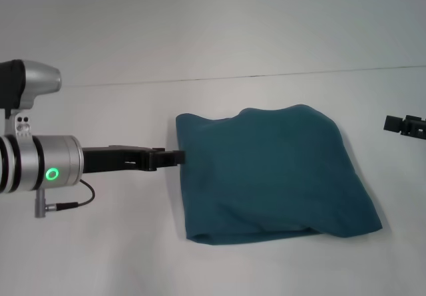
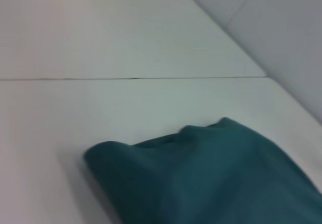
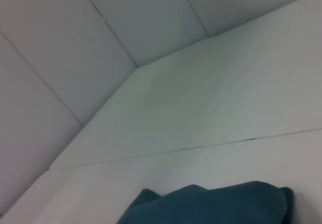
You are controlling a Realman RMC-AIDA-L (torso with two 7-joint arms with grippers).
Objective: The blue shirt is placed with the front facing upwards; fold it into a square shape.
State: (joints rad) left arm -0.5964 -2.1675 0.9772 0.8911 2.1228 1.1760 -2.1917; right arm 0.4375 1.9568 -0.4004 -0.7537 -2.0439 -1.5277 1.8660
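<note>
Since the dark teal-blue cotton shirt (image 1: 273, 173) already lies as a rough, rumpled square on the white counter (image 1: 100, 256), folding looks nearly done; the left end effector (image 1: 174, 156), tips together, touches its edge, while I cannot tell the right end effector's state.

The white table (image 1: 100, 256) carries a single item: the blue shirt (image 1: 266, 173), folded into a rough, slightly skewed rectangle with plain teal fabric on top. It lies flat on the surface, right of the middle, its near edge a little way in from the table's front edge. A thin dark seam (image 1: 219, 78) crosses the tabletop from side to side just beyond the shirt's far edge, which is rumpled and uneven.
</note>
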